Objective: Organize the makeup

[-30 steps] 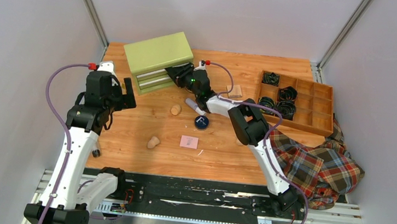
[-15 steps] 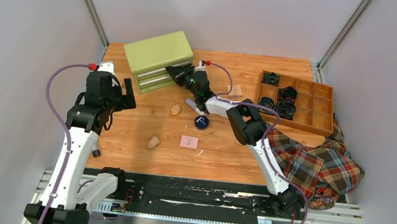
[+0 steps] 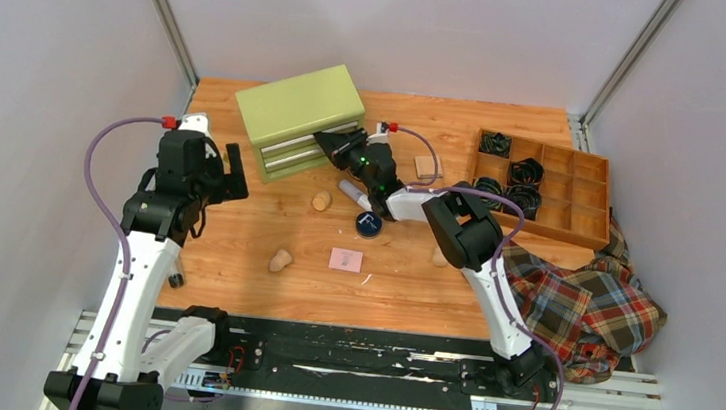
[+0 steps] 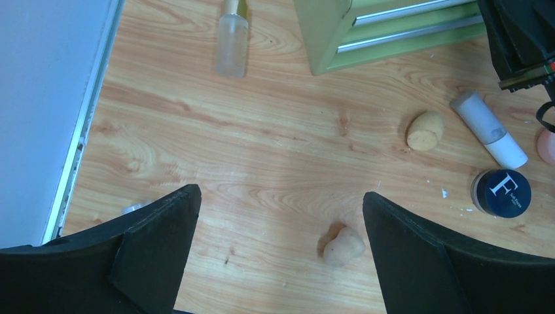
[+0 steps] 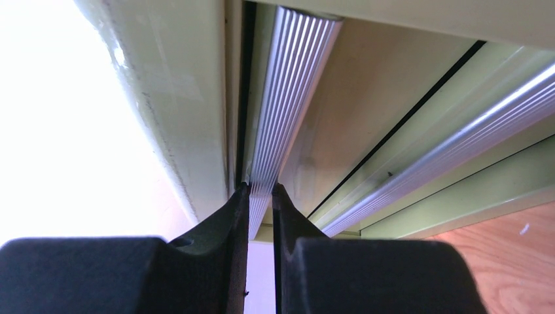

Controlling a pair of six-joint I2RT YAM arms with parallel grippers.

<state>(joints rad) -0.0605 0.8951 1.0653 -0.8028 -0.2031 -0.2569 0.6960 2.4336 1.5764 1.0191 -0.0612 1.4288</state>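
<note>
My right gripper (image 5: pixel 260 188) is shut on the ribbed silver handle (image 5: pixel 288 98) of a drawer in the green drawer chest (image 3: pixel 300 109); in the top view that gripper (image 3: pixel 330 142) sits at the chest's front. The makeup lies loose on the table in front of it: a white tube (image 3: pixel 352 194), a navy round compact (image 3: pixel 368 225), two tan sponges (image 3: pixel 321 201) (image 3: pixel 279 260), a pink square pad (image 3: pixel 345 260) and a tan square (image 3: pixel 429 166). My left gripper (image 4: pixel 280 193) hangs open above the table's left side, holding nothing. A clear bottle (image 4: pixel 233 49) lies left of the chest.
A wooden compartment tray (image 3: pixel 580 201) with black coiled bands (image 3: pixel 525 170) stands at the back right. A plaid cloth (image 3: pixel 581 296) is heaped at the table's right edge, beside the right arm.
The right gripper closed on the drawer handle, and the whole green chest slid a little to the right with it. The left arm has not moved.
</note>
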